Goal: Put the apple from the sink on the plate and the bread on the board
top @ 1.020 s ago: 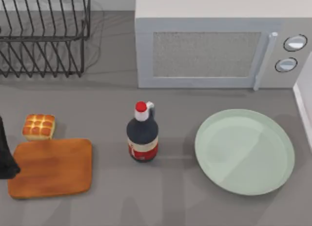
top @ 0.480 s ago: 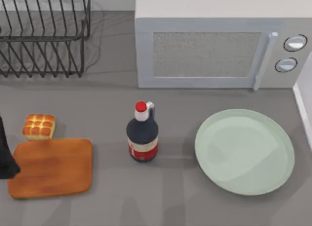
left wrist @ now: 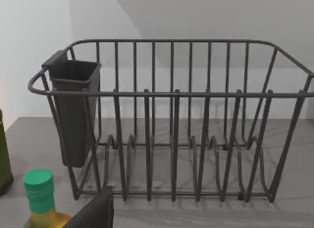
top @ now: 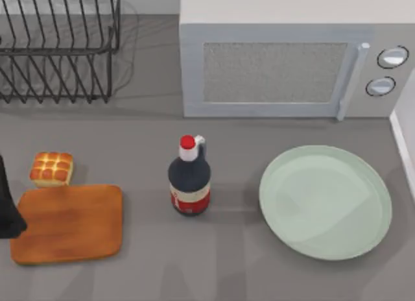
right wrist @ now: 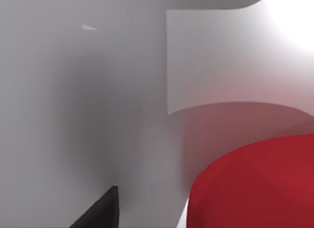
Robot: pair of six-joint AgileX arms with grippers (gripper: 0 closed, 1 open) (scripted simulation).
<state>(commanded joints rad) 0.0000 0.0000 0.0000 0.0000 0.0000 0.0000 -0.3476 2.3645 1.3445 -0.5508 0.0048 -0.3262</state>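
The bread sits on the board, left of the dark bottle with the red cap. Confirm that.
Not quite. In the top view the bread sits on the grey table, just behind the board, at its back left corner, not on it. The rest stands: it is left of the dark bottle with the red cap.

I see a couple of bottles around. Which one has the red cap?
The dark bottle standing between the board and the plate. The yellowish bottle near the dish rack has a green cap.
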